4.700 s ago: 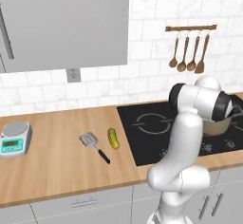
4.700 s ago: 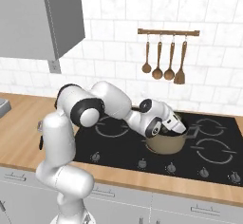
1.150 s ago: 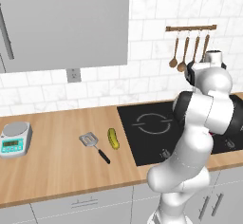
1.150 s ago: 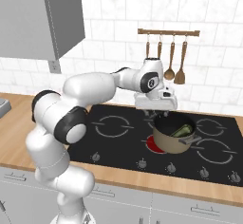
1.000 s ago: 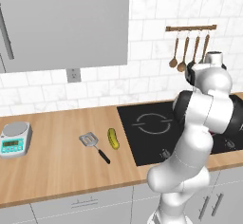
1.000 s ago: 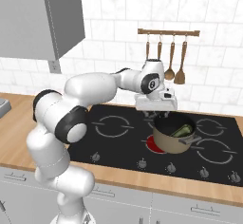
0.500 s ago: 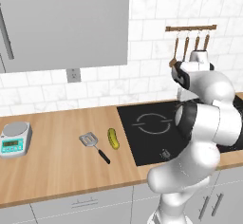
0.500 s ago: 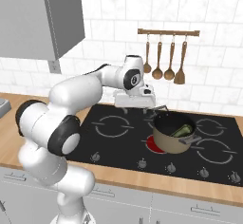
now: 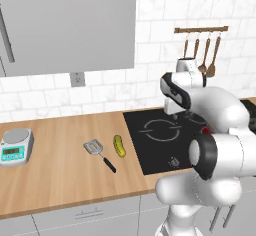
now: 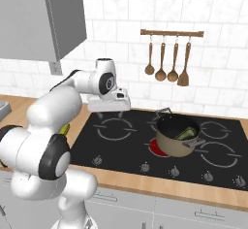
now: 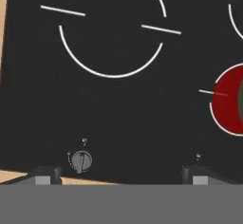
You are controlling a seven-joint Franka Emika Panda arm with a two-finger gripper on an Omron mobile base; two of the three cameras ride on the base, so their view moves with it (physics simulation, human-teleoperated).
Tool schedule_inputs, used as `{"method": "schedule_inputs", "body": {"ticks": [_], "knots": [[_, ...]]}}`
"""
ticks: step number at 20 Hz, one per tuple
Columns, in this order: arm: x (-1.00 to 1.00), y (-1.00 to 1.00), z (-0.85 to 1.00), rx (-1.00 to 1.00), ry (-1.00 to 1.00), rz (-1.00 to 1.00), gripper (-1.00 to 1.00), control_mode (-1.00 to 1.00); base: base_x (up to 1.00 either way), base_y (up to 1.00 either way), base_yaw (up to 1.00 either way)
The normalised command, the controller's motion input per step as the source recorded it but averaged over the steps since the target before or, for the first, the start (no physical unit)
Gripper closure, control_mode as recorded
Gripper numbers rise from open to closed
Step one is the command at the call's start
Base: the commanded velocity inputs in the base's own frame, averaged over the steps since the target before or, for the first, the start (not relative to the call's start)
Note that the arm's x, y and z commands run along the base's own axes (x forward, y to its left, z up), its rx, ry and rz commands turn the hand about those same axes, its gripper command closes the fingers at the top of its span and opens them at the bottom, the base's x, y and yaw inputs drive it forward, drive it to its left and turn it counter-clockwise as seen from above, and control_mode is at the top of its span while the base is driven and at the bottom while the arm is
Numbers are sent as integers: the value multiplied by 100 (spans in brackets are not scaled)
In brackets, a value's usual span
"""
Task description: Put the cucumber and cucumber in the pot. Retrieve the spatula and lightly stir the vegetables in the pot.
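The gripper [image 10: 108,110] hangs above the left rear ring of the black cooktop [image 10: 131,148], its fingers spread wide with nothing between them. In the hand view the two fingertips [image 11: 45,174] stand far apart at the bottom edge, looking straight down on a white burner ring, a small grey knob [image 11: 81,161] and part of a glowing red burner [image 11: 230,99] at the right.

The right base view shows the pot [image 10: 177,136] sitting on that red burner, right of the gripper and well apart from it, with a green cucumber [image 10: 185,134] lying inside. The left base view has the arm's white body in front of that spot.

The left base view shows the wooden counter [image 9: 55,175] to the left of the cooktop: the yellow-green cucumber [image 9: 119,145] lies there, and just beside it on its left the spatula [image 9: 99,153], head toward the wall and black handle toward the near edge. A kitchen scale [image 9: 16,146] sits at the far left. In the right base view the arm covers most of that counter.

Wooden utensils [image 10: 167,58] hang from a rail on the tiled wall.
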Motion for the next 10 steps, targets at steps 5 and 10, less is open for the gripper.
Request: {"method": "schedule_inputs", "body": {"ticks": [5, 10], "knots": [[-14, 100, 0, 0, 0, 0, -100, -100, 0, 0, 0], [-13, 100, -5, 0, 0, 0, -100, -100, 0, 0, 0]]}}
